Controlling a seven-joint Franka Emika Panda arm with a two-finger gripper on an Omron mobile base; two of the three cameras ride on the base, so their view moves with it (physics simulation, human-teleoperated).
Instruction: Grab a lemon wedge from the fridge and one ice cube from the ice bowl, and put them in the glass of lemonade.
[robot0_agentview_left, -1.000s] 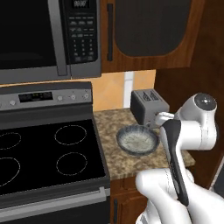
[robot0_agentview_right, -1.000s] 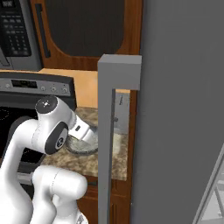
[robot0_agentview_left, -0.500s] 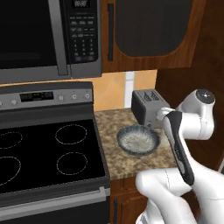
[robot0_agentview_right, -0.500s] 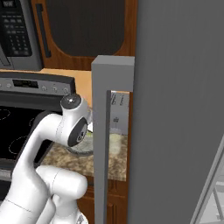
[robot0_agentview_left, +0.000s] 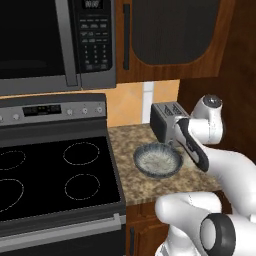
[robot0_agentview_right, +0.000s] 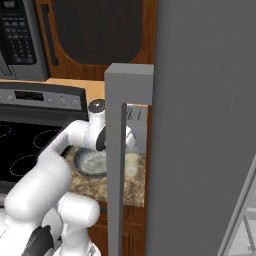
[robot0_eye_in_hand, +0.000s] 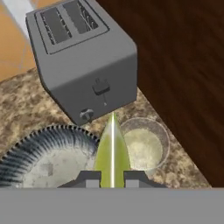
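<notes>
claw (robot0_eye_in_hand: 112, 177): clenched on the lemon wedge (robot0_eye_in_hand: 112, 151), pinched at its thick end, point sticking fwd so it can drop tip-first.
wedge pos: hand view puts it above the counter (robot0_eye_in_hand: 26, 109), over the gap btw bowl rim & glass; not yet over the liquid.
glass of lemonade (robot0_eye_in_hand: 144, 146): upright, just beside the wedge tip, at the toaster's foot, near the dark wood side panel (robot0_eye_in_hand: 183, 65). Judged next: shift a bit toward the glass, then let go.
ice bowl (robot0_agentview_left: 158, 160): on the counter, just beside the glass; ice step looks not done.
toaster (robot0_agentview_left: 166, 120): behind bowl & glass, tight clearance.
fridge (robot0_agentview_right: 200, 125): door ajar in right base view, edge blocks part of the arm.
</notes>
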